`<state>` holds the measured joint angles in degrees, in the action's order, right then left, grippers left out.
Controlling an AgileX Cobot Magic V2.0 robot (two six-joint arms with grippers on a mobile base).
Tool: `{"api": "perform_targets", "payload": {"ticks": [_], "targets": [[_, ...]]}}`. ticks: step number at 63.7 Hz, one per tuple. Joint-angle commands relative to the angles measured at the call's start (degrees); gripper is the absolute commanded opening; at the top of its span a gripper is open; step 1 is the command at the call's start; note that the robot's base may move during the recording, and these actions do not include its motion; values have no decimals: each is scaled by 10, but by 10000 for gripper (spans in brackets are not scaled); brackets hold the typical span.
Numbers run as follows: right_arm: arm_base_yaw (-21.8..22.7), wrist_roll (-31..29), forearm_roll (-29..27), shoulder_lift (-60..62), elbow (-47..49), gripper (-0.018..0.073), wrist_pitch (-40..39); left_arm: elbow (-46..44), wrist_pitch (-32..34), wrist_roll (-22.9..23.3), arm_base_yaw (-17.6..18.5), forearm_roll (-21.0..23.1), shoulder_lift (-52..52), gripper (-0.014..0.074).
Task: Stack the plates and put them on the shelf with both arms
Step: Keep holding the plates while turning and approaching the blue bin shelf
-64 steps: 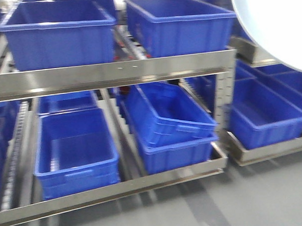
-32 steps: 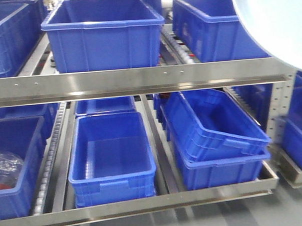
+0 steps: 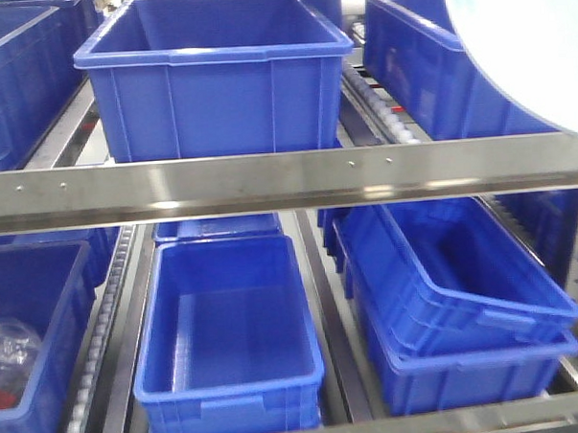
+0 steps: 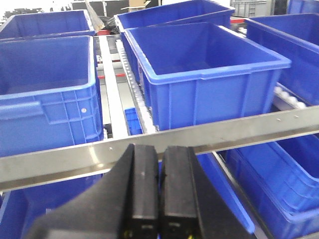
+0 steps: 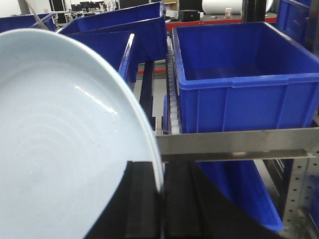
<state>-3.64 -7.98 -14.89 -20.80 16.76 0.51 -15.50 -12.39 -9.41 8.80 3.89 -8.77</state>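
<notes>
Left pincer (image 4: 159, 199): black fingers (image 4: 142, 189) pressed together, nothing between them, sitting just in front of the shelf (image 4: 99, 154) front rail. Behind the rail, upper tier holds a big blue crate (image 4: 209, 74) centre-right and another blue crate (image 4: 45, 94) at left; roller track (image 4: 132, 74) runs between them.

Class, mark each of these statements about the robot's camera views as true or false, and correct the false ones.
1. The right gripper grips a white plate by its edge. True.
2. The left gripper holds a plate. False: its jaws are shut together with nothing between them.
3. The crates on the shelf are red. False: they are blue.
4. On the lower tier, one blue crate sits tilted in another crate. True.
5. A plate lies in the upper-tier crate. False: its visible inside looks bare.
</notes>
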Motion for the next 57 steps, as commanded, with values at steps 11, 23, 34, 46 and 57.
{"api": "perform_targets", "payload": {"ticks": [11,23,34,46,57], "targets": [[3,0,2,-3,19,49,-59,-17,45,6,0,2,-5,80],[3,0,2,-3,19,49,-59,-17,45,6,0,2,-5,80],[3,0,2,-3,19,49,-59,-17,45,6,0,2,-5,80],[3,0,2,-3,19,49,-59,-17,45,6,0,2,-5,80],[3,0,2,-3,19,49,-59,-17,45,6,0,2,-5,80]]}}
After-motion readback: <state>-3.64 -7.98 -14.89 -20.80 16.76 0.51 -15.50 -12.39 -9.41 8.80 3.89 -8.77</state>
